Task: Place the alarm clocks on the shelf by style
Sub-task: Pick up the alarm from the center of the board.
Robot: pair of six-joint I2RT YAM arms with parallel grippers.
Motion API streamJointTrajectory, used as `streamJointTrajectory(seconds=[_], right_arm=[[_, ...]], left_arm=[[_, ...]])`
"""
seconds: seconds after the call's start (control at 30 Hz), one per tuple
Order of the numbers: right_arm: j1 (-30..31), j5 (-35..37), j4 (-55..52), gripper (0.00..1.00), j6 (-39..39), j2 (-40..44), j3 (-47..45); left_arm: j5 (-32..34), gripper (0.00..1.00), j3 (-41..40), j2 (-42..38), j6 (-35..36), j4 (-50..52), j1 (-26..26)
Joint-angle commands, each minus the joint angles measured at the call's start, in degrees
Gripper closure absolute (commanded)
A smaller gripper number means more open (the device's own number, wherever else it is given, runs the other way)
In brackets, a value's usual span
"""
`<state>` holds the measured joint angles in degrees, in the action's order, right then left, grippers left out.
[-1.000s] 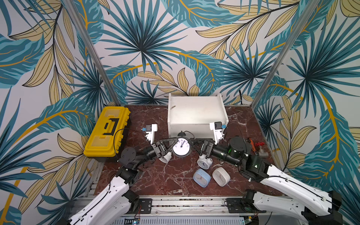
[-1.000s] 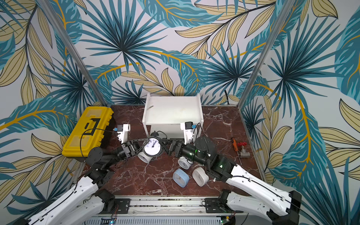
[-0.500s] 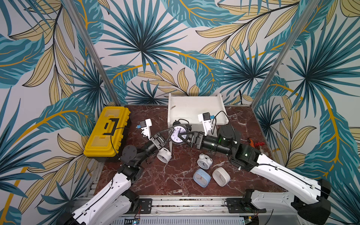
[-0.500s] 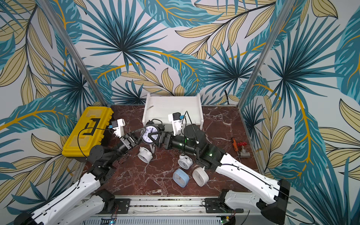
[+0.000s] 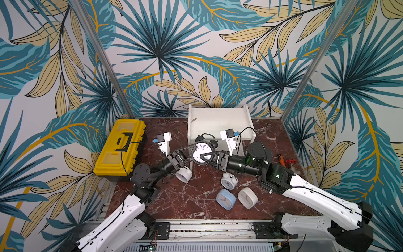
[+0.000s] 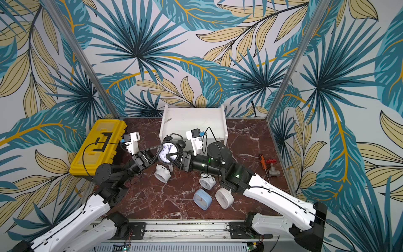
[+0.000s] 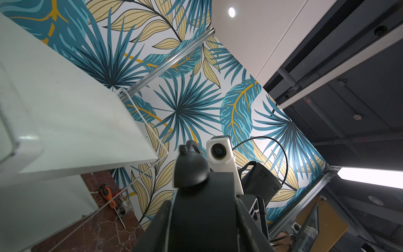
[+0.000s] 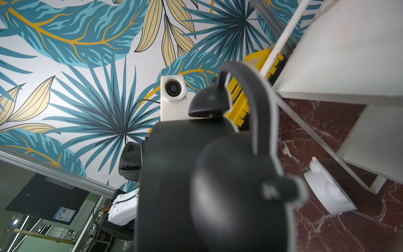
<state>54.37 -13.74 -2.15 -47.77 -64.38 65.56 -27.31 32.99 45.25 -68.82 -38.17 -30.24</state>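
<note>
A black twin-bell alarm clock (image 5: pixel 201 150) (image 6: pixel 168 150) hangs just in front of the white shelf (image 5: pixel 218 122) (image 6: pixel 194 120), held from both sides. My left gripper (image 5: pixel 193 152) (image 6: pixel 160 153) is shut on its left rim, and its black body (image 7: pixel 202 207) fills the space between the jaws. From the right, my right gripper (image 5: pixel 204 159) (image 6: pixel 169 159) is shut on it, one finger across the dial. The clock (image 8: pixel 207 185) hides the other finger. On the table lie two white twin-bell clocks (image 5: pixel 184 174) (image 5: pixel 229 180), a light blue square clock (image 5: pixel 225 199) and a white square one (image 5: pixel 247 197).
A yellow toolbox (image 5: pixel 121 148) stands at the left of the marble table. An orange screwdriver (image 5: pixel 281 158) and a metal valve (image 5: pixel 291 162) lie near the right edge. One shelf leg (image 8: pixel 378 185) stands close to a fallen white clock (image 8: pixel 327 192).
My right gripper swung left from beside the white twin-bell clock to the black clock and closed on it. The left gripper carried the black clock back toward the shelf.
</note>
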Motion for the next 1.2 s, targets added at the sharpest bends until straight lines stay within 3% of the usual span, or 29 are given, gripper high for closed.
streamJointTrajectory(seconds=[0.0, 0.03, 0.07, 0.17, 0.33, 0.63, 0.83, 1.17], right_arm=[[-0.98, 0.65, -3.66, 0.86, 3.89, 3.18, 0.28], [-1.01, 0.07, -4.51, 0.87, 4.84, 3.47, 0.54], [-1.38, -0.92, -5.26, 0.87, 5.40, 3.64, 0.93], [-4.02, -6.60, -7.29, 0.96, 5.42, 3.82, 2.86], [-10.24, -17.57, -3.08, 0.97, 0.42, 3.29, 2.88], [-11.21, -23.39, -5.54, 0.97, 1.68, -0.21, 6.51], [-11.25, -22.76, -9.75, 0.96, 4.38, -0.59, 7.04], [-11.29, -22.92, -13.20, 0.96, 6.27, -0.30, 4.59]], left_arm=[[-1.26, 0.34, -0.92, -2.03, 3.96, 4.56, 1.15], [-3.35, 0.17, -0.83, -1.93, 4.33, 4.66, 1.15], [-5.97, 0.09, -0.59, -1.76, 4.48, 4.22, 1.28], [-14.06, 0.04, 0.05, -0.30, 1.30, -1.09, 1.65], [-21.24, 0.12, 0.19, 4.18, -7.97, -16.03, 1.67], [-23.51, 0.17, 1.41, 6.75, -6.07, -13.86, 1.67], [-23.53, 0.19, 3.28, 6.44, -4.58, -11.71, 2.27], [-23.64, 0.45, 3.23, 6.36, -2.59, -9.25, 3.32]])
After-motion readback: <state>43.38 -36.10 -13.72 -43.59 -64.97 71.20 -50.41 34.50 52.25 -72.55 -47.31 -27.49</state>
